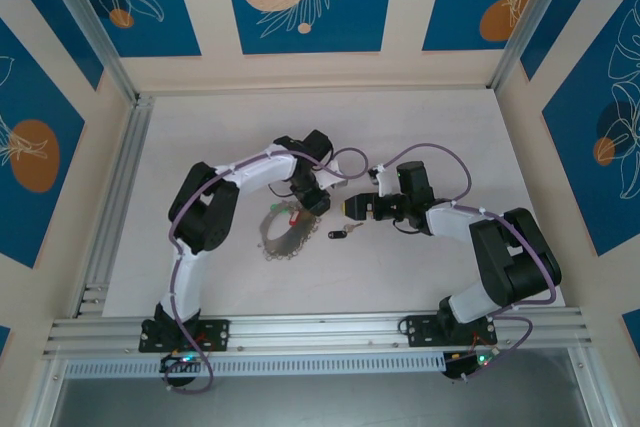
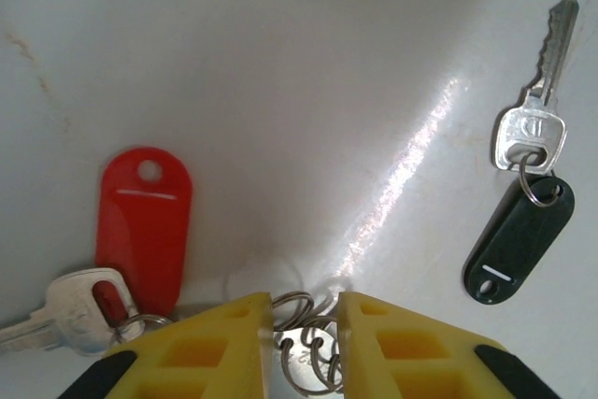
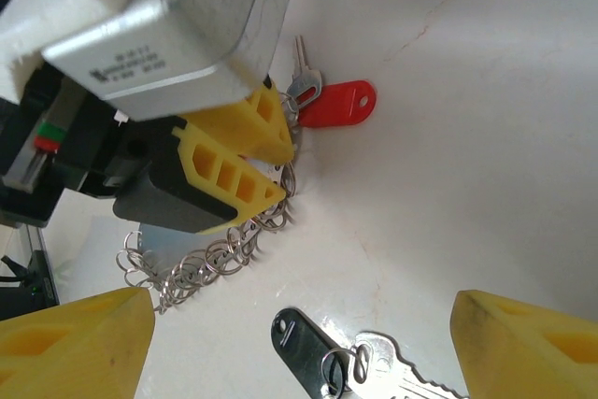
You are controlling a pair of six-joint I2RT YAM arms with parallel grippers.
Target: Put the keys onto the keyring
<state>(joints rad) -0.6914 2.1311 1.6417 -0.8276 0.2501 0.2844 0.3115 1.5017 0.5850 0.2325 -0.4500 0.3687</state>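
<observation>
Count check: one key (image 2: pixel 530 133) on the desk (image 1: pixel 420 127), silver and black-tagged, right of the one keyring (image 1: pixel 283 239). Your left claw (image 2: pixel 306 310) is part open around its small loops beside one red tag (image 2: pixel 143 226); your right claw (image 3: pixel 299 310) is spread wide near the key.

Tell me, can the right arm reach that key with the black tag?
Probably yes: the right end effector hangs open above the key, which lies on the table, apart from the keyring the left end effector is about to grip.
</observation>
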